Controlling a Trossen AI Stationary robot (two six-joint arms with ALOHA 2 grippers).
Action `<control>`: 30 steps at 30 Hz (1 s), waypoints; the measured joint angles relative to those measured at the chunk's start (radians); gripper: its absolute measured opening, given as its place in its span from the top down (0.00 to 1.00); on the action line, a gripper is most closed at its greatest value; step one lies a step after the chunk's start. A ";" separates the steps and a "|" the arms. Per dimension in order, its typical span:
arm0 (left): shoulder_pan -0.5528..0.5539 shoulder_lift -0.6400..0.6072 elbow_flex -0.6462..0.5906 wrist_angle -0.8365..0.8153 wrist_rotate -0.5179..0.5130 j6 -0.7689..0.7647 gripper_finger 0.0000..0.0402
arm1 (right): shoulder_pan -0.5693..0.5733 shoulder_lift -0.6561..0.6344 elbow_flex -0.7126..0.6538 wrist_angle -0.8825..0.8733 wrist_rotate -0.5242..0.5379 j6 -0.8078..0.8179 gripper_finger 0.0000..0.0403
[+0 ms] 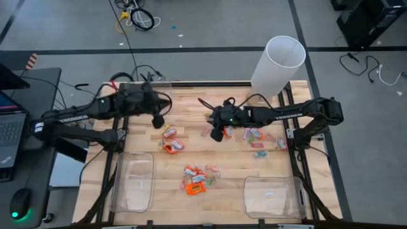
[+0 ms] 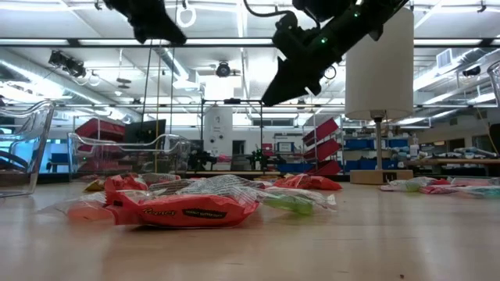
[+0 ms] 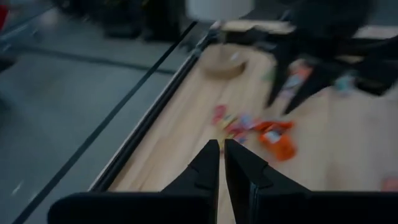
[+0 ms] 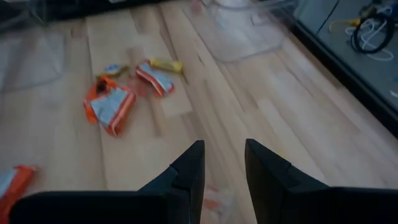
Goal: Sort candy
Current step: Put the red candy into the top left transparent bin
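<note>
Small wrapped candy (image 1: 194, 178) lies scattered across the wooden worktop (image 1: 191, 102), none in the clear plastic bins (image 1: 132, 182) yet. Right gripper (image 1: 217, 134) hovers w/ jaws apart, empty, prob. choosing a piece; left gripper (image 1: 158, 121) hovers pinched closed, empty.

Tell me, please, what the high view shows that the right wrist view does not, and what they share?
Only the high view shows both arms over the table: the left gripper with fingers shut, the white cylinder, the pale candy on the right side, and the second clear bin at the front right. Only the right wrist view shows the right gripper close up, fingers apart with nothing between them. Both show the wooden table, orange candy and a clear bin.
</note>
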 joint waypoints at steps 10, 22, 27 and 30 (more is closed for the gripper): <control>-0.148 -0.002 -0.168 0.319 0.021 0.056 0.93 | 0.000 0.000 0.000 -0.066 0.000 -0.082 0.75; -0.207 -0.044 -0.302 0.553 0.017 0.054 0.93 | 0.000 0.019 0.000 -0.055 0.071 -0.081 0.75; -0.210 -0.069 -0.320 0.557 0.014 0.050 0.93 | -0.007 0.099 0.000 -0.033 0.098 -0.068 0.75; -0.211 -0.082 -0.322 0.549 0.014 0.044 0.93 | -0.021 0.136 0.000 -0.022 0.111 -0.050 0.75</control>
